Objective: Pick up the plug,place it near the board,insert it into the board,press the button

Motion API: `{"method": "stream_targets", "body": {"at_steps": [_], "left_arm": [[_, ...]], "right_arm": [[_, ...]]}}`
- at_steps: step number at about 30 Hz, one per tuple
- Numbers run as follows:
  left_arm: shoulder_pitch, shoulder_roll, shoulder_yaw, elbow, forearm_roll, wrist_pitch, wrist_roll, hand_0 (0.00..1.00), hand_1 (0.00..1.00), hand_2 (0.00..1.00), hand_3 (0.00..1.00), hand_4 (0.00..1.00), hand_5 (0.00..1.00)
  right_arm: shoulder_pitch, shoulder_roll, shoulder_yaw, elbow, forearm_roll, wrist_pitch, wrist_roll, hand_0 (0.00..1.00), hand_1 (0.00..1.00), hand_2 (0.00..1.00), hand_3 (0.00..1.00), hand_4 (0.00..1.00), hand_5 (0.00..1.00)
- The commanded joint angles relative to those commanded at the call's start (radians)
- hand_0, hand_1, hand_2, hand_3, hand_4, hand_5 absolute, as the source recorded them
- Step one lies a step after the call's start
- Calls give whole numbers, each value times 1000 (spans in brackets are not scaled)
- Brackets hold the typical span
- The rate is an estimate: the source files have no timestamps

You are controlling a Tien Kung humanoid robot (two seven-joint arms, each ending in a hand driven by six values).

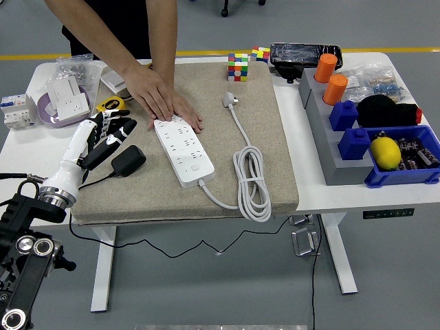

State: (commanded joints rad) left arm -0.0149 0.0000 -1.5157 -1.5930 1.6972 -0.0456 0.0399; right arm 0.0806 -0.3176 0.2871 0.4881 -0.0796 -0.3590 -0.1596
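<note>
The left hand [110, 134] hovers with fingers loosely spread, apparently holding nothing, just beside the black plug [128, 160] on the mat [275, 165]. A person's hand [159, 97] pins the power strip [184, 148]; the plug's trailing cord could snag and twist it in the grasp.

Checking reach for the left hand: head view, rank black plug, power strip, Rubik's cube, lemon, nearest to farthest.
From the left hand:
1. Black plug, just right of it.
2. Power strip, mat centre, under a person's hand.
3. Rubik's cube, far edge.
4. Lemon, blue bin, far right.

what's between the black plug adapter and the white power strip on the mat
Nothing: in the head view only bare beige mat separates the black plug from the power strip.
</note>
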Motion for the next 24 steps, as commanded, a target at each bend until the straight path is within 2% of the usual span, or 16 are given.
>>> {"method": "stream_targets", "body": {"at_steps": [8,14,15,16,21,22,24], "left_arm": [[9,0,-2,2,7,5,-1,768,776,747,760,982,790],[3,0,3,2,67,10,-2,768,790,758,768,988,763],[1,0,6,2,86,8,-2,768,790,758,768,988,763],[-3,0,10,3,114,4,-2,845,862,818,815,998,647],[-40,20,27,19,278,-9,-6,845,862,818,815,998,647],[-53,27,30,28,317,-9,-10,971,972,934,931,998,602],[-76,37,38,43,402,-8,-14,971,972,934,931,998,602]], "right_arm": [[-7,6,-1,-5,6,-2,0,903,874,849,851,998,998],[-9,7,6,-7,7,-7,0,903,874,849,851,998,998],[-9,7,7,-8,7,-8,-1,903,874,849,851,998,998],[-9,7,8,-8,8,-8,-1,903,874,849,851,998,998],[-5,6,19,-9,9,-7,-2,903,874,849,851,998,998],[-3,5,19,-10,11,-6,-3,903,874,849,851,998,998],[-1,3,24,-9,11,-6,-3,903,874,849,851,998,998]]}}
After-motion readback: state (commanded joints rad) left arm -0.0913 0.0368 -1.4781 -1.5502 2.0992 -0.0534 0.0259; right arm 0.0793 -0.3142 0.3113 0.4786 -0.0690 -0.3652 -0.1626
